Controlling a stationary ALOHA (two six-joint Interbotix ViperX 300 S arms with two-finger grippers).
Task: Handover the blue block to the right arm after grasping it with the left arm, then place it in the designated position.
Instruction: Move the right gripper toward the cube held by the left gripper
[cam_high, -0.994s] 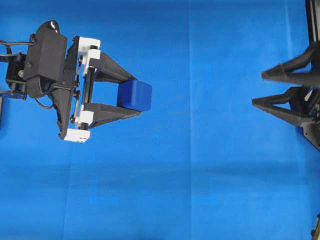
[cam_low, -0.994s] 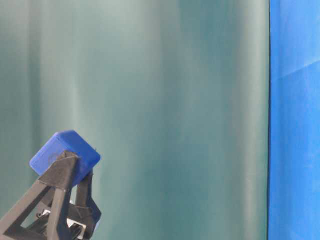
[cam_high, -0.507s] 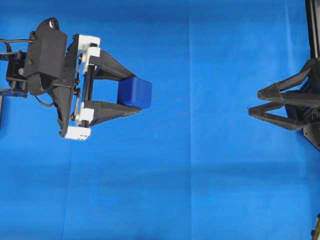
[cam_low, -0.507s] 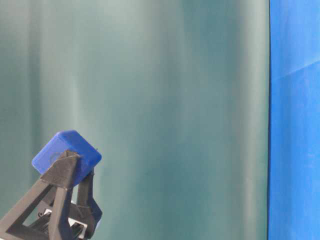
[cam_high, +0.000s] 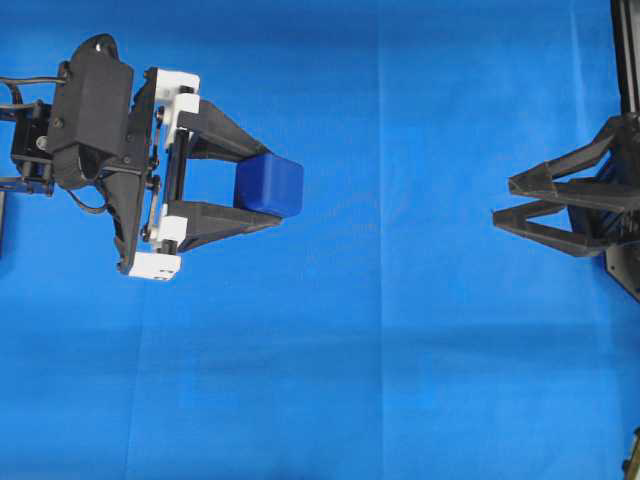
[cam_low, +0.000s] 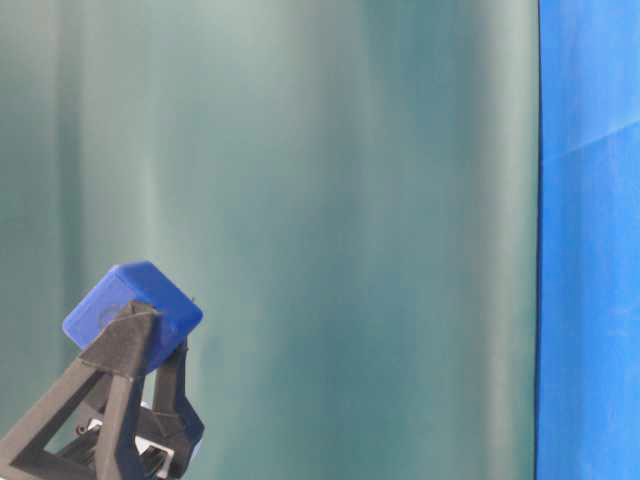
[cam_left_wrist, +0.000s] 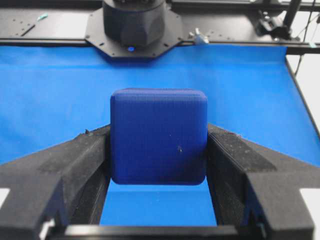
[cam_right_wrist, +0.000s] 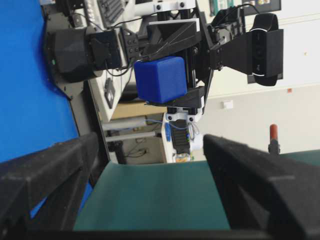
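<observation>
- Overhead view: blue cloth (cam_high: 400, 380) covers the whole work surface, with faint fold lines crossing it.
- From table level, a dull green backdrop (cam_low: 300, 200) fills most of the picture, and a strip of the cloth runs down the right edge.
- At the left of the overhead view, the left arm (cam_high: 90, 110) reaches in, black with loose cables at its rear and white plastic mounts at the base of its two pointed fingers.
- At the right edge of the same view, the right gripper (cam_high: 505, 205) points toward the left arm; its all-black jaws stand spread wide, nothing between them. Well apart from the block.
- The left gripper (cam_high: 272, 187) is clamped on the blue block (cam_high: 270, 186), one finger pressed against each opposite side, as the left wrist view shows closely.
- The blue block is a small dark cube with rounded edges, lifted clear of the cloth; from table level it sits tilted on a corner between the fingertips.
- In the right wrist view the block appears straight ahead, framed between the spread right jaws.
</observation>
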